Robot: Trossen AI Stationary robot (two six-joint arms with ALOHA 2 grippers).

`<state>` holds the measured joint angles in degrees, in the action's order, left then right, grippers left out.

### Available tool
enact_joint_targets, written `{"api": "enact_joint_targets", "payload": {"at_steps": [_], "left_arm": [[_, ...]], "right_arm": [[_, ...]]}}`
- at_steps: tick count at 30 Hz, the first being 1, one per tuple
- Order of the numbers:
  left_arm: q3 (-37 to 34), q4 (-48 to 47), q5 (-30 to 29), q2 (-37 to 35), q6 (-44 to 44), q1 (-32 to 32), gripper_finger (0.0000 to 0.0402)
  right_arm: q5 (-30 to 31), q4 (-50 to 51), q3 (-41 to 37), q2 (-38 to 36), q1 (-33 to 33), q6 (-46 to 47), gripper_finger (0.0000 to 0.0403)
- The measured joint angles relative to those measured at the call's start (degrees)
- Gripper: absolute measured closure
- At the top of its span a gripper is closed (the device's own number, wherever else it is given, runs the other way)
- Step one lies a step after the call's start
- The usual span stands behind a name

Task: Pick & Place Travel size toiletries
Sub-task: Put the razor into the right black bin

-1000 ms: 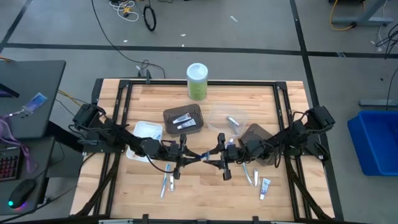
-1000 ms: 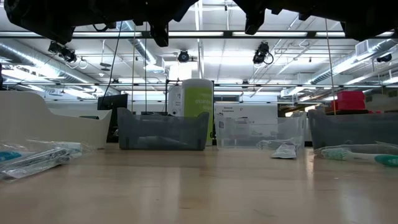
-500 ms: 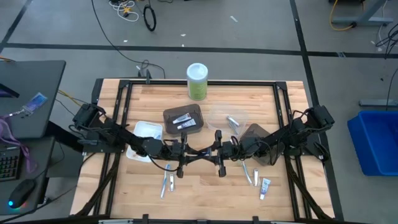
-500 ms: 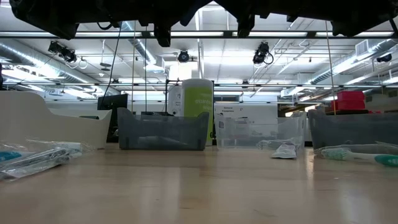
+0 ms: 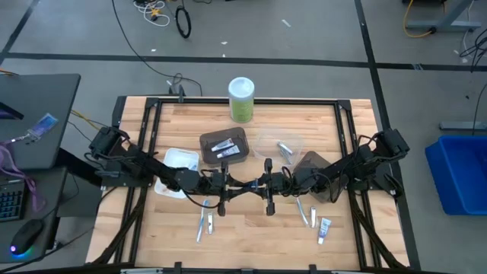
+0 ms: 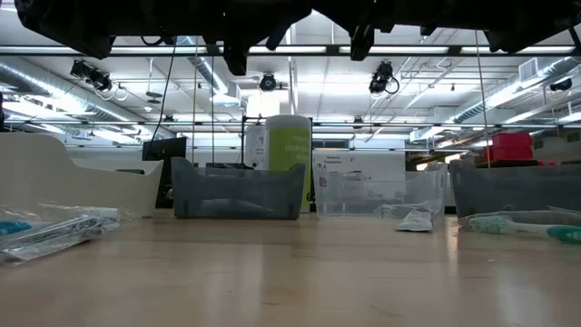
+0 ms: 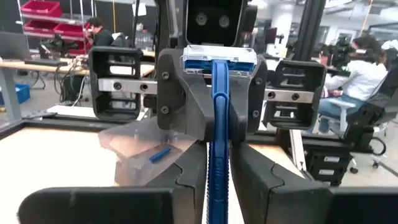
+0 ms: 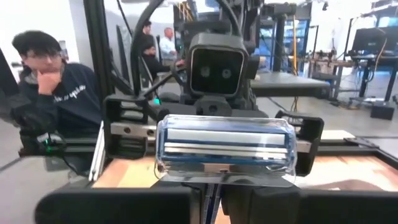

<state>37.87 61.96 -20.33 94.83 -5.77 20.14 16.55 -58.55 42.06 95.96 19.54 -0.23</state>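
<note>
- At the front of the light wooden table (image 5: pixel 251 236), loose toiletries lie flat: a slim wrapped toothbrush and a nail clipper on the left, and a small white tube (image 5: pixel 325 227) on the right.
- Just behind them, above mid-table, the two hands meet fingertip to fingertip, with a blue-handled razor with a clear head cap (image 7: pixel 217 124) bridging them.
- The right hand (image 5: pixel 268 185) is clenched around the razor's handle just below its head.
- The left hand (image 5: pixel 222 188) has a finger on either side of the handle's other end; I cannot tell whether it grips.
- Farther back, a dark square tray (image 5: pixel 205 141) holds small tubes, with a white tray (image 5: pixel 183 158) to its left.
- Farthest off, a tall green canister with a white lid (image 5: pixel 241 99) stands at the table's back edge.
</note>
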Motion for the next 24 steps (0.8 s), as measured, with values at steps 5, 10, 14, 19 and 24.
{"api": "enact_joint_targets", "payload": {"at_steps": [5, 10, 14, 19, 24], "left_arm": [[0.00, -3.96, -2.97, 0.02, -1.88, 0.08, 0.0311], [-0.02, -9.38, -4.77, 0.04, -4.92, 0.05, 0.0300], [-0.02, -14.28, -4.89, 0.04, -7.27, 0.00, 0.0297], [-0.04, -17.94, -3.73, 0.04, -12.19, 0.00, 0.0299], [-0.04, -17.96, -2.52, 0.04, -12.07, 0.00, 0.0298]], "right_arm": [[0.72, 2.61, -0.02, 0.00, 0.63, 0.37, 0.0369], [7.13, 10.26, -0.02, -0.59, 1.83, 3.62, 0.0369], [13.31, 20.25, -0.04, -3.08, 3.44, 8.85, 0.0369], [19.02, 37.07, -0.03, -11.53, 5.82, 13.40, 0.0369], [16.96, 63.10, -0.02, -24.36, 7.40, 29.65, 0.0369]]}}
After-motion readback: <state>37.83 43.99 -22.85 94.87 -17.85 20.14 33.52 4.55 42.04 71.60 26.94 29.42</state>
